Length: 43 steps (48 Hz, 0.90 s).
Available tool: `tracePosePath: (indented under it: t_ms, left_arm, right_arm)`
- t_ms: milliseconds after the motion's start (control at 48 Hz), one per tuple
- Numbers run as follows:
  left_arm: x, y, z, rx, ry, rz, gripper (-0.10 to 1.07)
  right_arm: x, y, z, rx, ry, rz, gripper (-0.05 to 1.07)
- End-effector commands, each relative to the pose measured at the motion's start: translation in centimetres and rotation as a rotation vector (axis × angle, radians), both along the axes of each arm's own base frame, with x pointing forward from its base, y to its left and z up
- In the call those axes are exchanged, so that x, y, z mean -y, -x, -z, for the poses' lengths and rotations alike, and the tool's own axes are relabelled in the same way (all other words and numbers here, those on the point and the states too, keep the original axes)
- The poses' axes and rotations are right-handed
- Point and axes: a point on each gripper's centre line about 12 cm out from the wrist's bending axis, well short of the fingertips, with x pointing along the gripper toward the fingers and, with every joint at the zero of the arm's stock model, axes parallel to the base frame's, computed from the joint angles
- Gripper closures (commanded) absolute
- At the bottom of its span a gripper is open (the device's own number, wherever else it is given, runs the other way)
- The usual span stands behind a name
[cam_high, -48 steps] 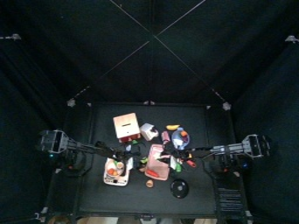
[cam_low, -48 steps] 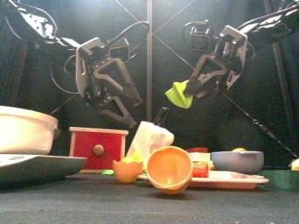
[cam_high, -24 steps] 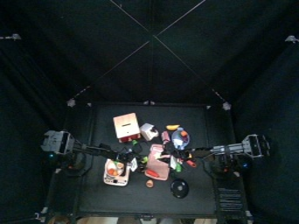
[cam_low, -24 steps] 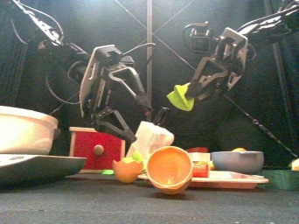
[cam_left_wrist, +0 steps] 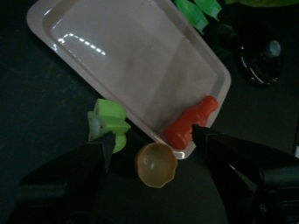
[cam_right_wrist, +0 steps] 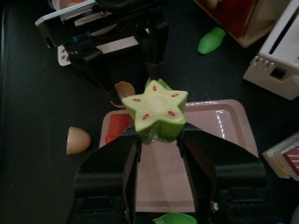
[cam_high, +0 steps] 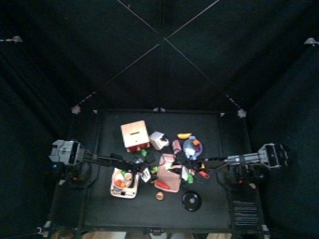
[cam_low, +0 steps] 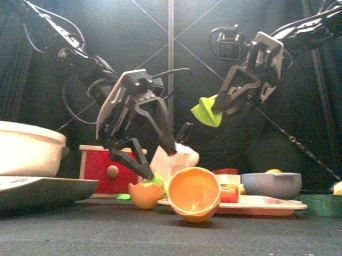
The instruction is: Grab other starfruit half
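Right wrist view, right gripper (cam_right_wrist: 159,140) jaws clamped on a starfruit half (cam_right_wrist: 156,109) above the pink tray (cam_right_wrist: 163,179), left gripper (cam_left_wrist: 152,146) jaws spread wide, low beside the other starfruit half (cam_left_wrist: 108,120) at the tray's edge.

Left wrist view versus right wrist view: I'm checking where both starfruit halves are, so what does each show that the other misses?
Only the left wrist view clearly shows a green starfruit half lying beside the pink tray, by an orange cup. Only the right wrist view shows the other starfruit half held in the right gripper, above the table. Both show the pink tray.
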Motion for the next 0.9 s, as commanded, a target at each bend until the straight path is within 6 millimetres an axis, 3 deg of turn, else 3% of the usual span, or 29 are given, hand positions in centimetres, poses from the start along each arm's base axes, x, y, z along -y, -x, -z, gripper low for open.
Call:
tracePosePath:
  t_ms: [0, 542, 875]
  left_arm:
    - [-0.2, -0.6, -1.1, 0.010, -0.015, -0.004, -0.04]
    - [-3.2, -1.2, -2.6, -0.210, -0.332, 0.017, -0.04]
    - [-0.8, -1.6, -1.6, -0.248, -0.377, 0.086, -0.04]
  right_arm:
    - [0.0, 0.0, -1.1, 0.035, 0.001, -0.003, 0.42]
    - [0.0, 0.1, -1.1, 0.034, 0.000, -0.003, 0.42]
    - [0.0, 0.1, -0.9, 0.031, -0.003, -0.002, 0.43]
